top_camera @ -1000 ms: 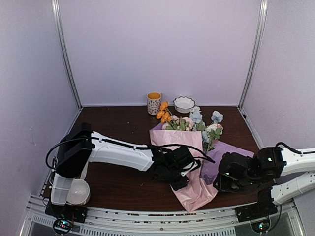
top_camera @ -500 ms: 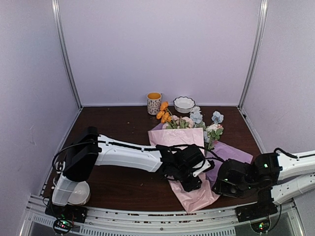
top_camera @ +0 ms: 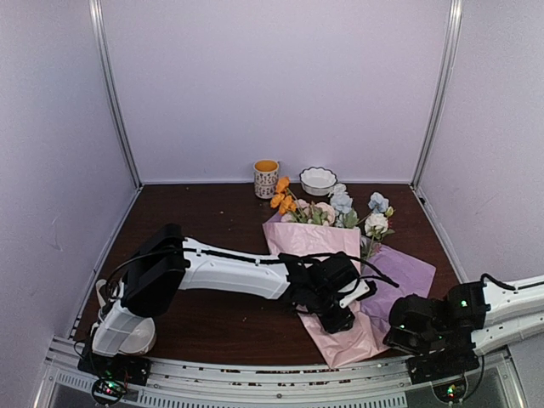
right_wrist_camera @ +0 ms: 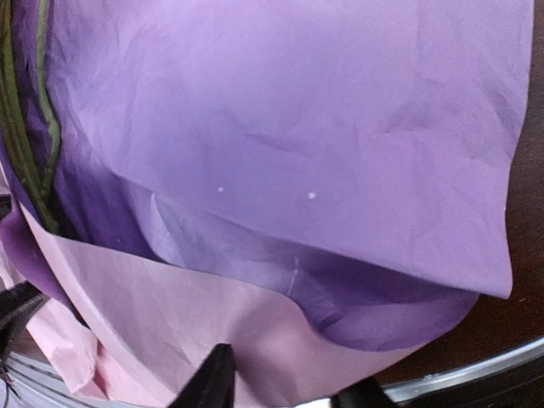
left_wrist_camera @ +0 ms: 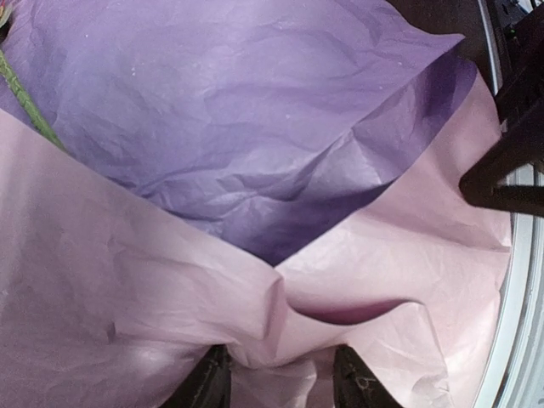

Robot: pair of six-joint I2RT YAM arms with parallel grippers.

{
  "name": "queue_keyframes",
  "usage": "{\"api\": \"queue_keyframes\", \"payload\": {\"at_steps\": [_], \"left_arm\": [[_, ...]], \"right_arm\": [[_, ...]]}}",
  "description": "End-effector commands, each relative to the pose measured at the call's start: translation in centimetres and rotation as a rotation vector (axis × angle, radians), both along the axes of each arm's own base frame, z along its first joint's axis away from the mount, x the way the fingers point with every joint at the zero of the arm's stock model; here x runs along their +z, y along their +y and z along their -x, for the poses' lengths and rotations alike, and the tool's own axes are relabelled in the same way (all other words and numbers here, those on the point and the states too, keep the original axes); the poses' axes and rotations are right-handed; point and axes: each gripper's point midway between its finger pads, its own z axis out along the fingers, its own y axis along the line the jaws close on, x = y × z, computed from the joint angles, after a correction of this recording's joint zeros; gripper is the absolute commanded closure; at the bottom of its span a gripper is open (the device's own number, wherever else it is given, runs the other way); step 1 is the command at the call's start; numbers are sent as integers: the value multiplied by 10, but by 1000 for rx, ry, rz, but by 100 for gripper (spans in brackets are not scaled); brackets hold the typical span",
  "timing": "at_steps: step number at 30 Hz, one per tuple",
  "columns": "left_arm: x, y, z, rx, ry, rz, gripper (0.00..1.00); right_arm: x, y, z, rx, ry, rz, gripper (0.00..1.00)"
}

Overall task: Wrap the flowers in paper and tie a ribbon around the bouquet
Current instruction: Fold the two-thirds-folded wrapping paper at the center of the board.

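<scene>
Paper [left_wrist_camera: 255, 127] nipped at a raised pink fold by the left tool [left_wrist_camera: 280, 387], jaws half closed on it; lilac face spread just ahead. Right tool [right_wrist_camera: 285, 387] at the sheet's near edge, grip impossible to tell. Stems [right_wrist_camera: 21, 161] beyond it, to its left; flowers [top_camera: 331, 208] farther out. Likely trouble: thin sheet tearing or slipping free under a hard pull, stems rolling out of the wrap. Mug [top_camera: 266, 178] and bowl [top_camera: 318, 180] on the desk [top_camera: 204, 229], well past the blooms, blocking nothing.
</scene>
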Motion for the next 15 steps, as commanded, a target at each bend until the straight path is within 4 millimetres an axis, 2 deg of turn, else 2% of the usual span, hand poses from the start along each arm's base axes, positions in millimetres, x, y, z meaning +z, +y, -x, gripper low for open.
{"api": "queue_keyframes", "payload": {"at_steps": [1, 4, 6, 9, 13, 15], "left_arm": [[-36, 12, 4, 7, 41, -95, 55], [-39, 13, 4, 8, 44, -102, 55], [-43, 12, 4, 14, 49, -107, 55], [-51, 9, 4, 26, 69, -110, 54], [-60, 7, 3, 42, 91, -114, 52], [-64, 8, 0, 62, 100, -116, 52]], "right_arm": [[3, -5, -11, -68, -46, -27, 73], [10, -6, -16, -46, -75, -11, 92], [19, -7, -20, -16, -106, 14, 100], [37, -6, -28, 35, -153, 59, 100], [60, 3, -34, 127, -210, 117, 100], [78, 12, -37, 178, -263, 139, 100]]}}
